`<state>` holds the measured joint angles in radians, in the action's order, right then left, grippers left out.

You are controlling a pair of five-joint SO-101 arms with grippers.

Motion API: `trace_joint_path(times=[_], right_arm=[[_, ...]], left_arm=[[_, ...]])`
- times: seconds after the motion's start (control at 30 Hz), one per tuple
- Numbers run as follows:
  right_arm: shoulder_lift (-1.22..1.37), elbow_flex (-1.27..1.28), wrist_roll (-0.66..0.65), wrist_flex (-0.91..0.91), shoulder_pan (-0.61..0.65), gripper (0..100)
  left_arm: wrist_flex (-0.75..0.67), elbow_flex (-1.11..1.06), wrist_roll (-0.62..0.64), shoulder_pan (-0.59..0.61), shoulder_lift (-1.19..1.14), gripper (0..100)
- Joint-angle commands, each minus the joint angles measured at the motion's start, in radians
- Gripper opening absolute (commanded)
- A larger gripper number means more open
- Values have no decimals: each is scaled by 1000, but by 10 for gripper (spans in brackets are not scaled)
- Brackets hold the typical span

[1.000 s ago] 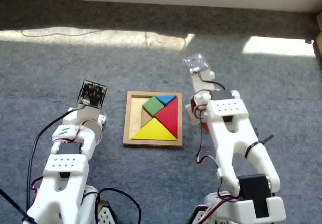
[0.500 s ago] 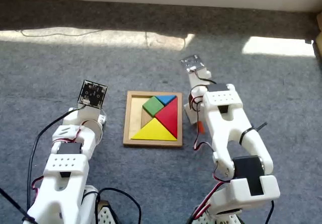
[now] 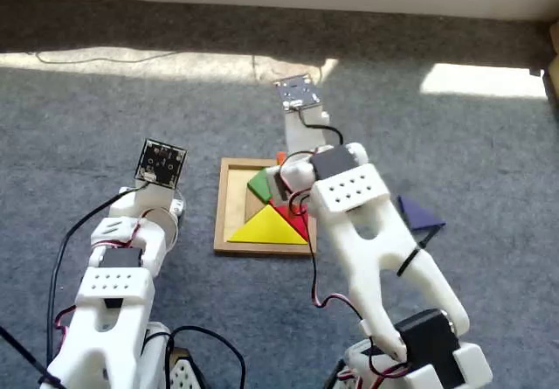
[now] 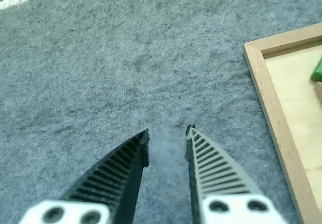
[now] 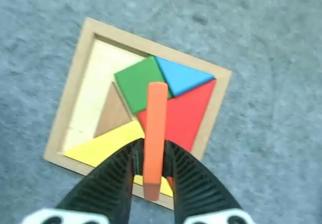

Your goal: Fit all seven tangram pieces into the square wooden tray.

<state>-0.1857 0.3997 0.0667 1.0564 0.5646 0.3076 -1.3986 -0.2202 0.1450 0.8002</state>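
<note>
1. L gripper (image 4: 167,131): empty, fingers a narrow gap apart, low over the grey carpet (image 4: 100,58), just beside the tray's left wall. No piece near it.
2. Wooden tray (image 5: 80,53): flat on the carpet between the arms. 5 pcs lie in it: tan triangle (image 5: 111,114), yellow triangle (image 5: 100,146), green square (image 5: 138,83), blue triangle (image 5: 183,75), red triangle (image 5: 188,113). A bare strip of base shows along the left side and the upper-left corner.
3. R gripper (image 5: 152,143): over the tray, clamped on the orange piece (image 5: 155,128). The piece stands on edge and is seen edge-on, so can't tell its outline. The grip sits near one end and most of the length sticks out past the fingertips, over the green/red seam.
4. Purple piece (image 3: 419,214): flat on the carpet, well apart from the tray on its right, nothing touching it.
5. Handling, my read: pcs are painted wood, so light, stiff and not fragile. Faces look smooth, so a piece may slip or pivot in the fingers, esp. the orange one held off-centre. Better hold is across the two flat faces near the middle.
6. Tray gaps look tight. A piece prob needs to go in square to its slot or it'll ride up on a neighbour or the rim.
7. Purple piece lies low on soft pile. I'd take it across two opposite edges, fingers pressed slightly into the carpet.
</note>
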Motion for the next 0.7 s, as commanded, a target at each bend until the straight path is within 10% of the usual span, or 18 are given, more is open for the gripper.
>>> trace_joint_path(times=[0.0, 0.67], right_arm=[[39, -58, 126, -105, 82, 6], [292, -58, 336, -397, 213, 10]], left_arm=[[0, 2, 2, 12, 27, 134], [-2, 12, 6, 111, 27, 133]])
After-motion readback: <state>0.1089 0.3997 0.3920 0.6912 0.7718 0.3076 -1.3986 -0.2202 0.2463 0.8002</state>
